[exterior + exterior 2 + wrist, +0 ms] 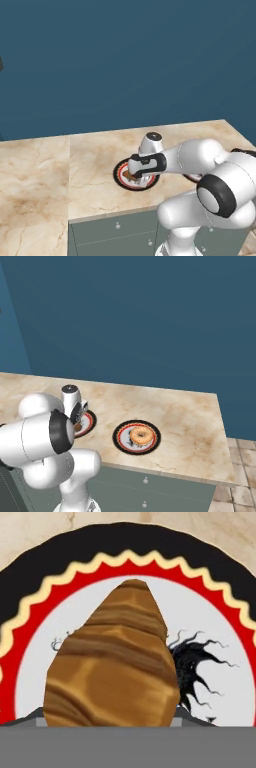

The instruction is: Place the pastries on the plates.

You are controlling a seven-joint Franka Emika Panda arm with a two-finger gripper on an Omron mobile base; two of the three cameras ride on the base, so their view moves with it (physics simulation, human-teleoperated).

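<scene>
Marble counter [190, 421] runs in front of a dark blue wall [150, 316], with grey cabinet fronts [150, 491] below its near edge. Nearest the base, the white arm [200, 170] reaches forward and bends its hand straight down over the left plate [121, 178], a posture that suits lowering something onto the white centre. In the hand view the darker brown pastry [112, 667] sits right in front of the camera over the left plate's middle, above the black ornate figure [197, 662]. The gripper [134, 175] appears to hold it, but the fingertips are hidden, so whether the jaws pinch it or have let go cannot be told. To the right, the ring pastry [141, 435] lies right of centre on the right plate [120, 442], so that half looks done. Releasing and lifting clear seems what remains.
</scene>
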